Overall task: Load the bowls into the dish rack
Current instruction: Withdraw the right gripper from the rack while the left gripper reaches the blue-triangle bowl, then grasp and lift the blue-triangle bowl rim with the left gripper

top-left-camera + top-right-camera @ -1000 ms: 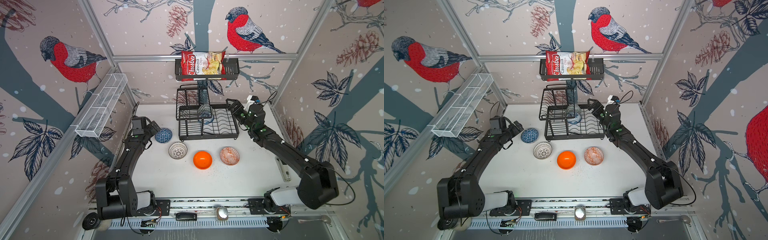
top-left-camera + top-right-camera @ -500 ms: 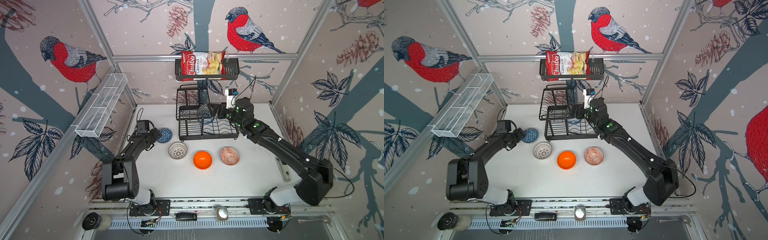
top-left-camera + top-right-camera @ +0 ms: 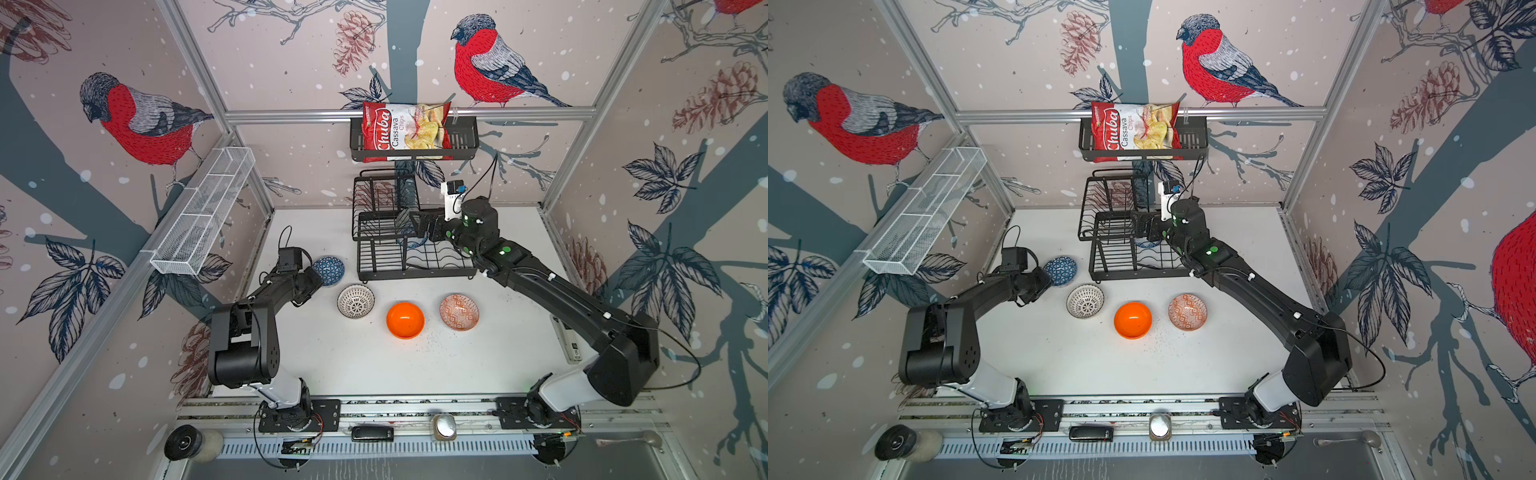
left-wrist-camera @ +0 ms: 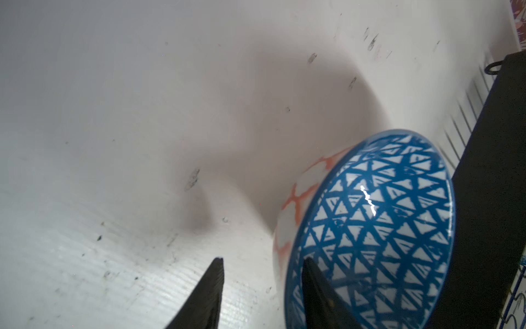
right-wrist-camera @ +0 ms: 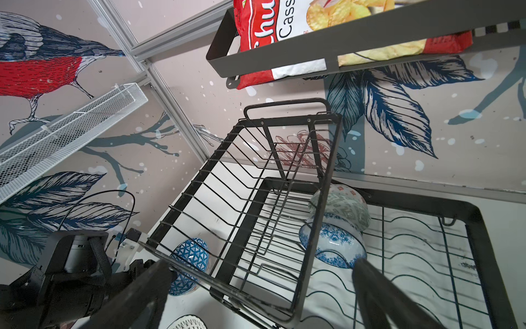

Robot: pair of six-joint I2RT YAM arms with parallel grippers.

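Okay, left gripper half-open astride blue triangle bowl rim, outer finger clear; right gripper spread wide, empty, at dish rack.

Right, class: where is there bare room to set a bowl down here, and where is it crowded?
Free: table between orange bowl and front rail; dish rack wires right of the floral bowl. Crowded: beside the black-lined bowl.

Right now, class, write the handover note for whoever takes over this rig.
Left hand: open, straddling the rim of the blue triangle bowl.
Right hand: open, empty, above the dish rack.
Done: grey-green bowl and blue floral bowl in the rack's lower tray.
To load: blue triangle bowl, white lined bowl, orange bowl, orange-red patterned bowl, all on the table.
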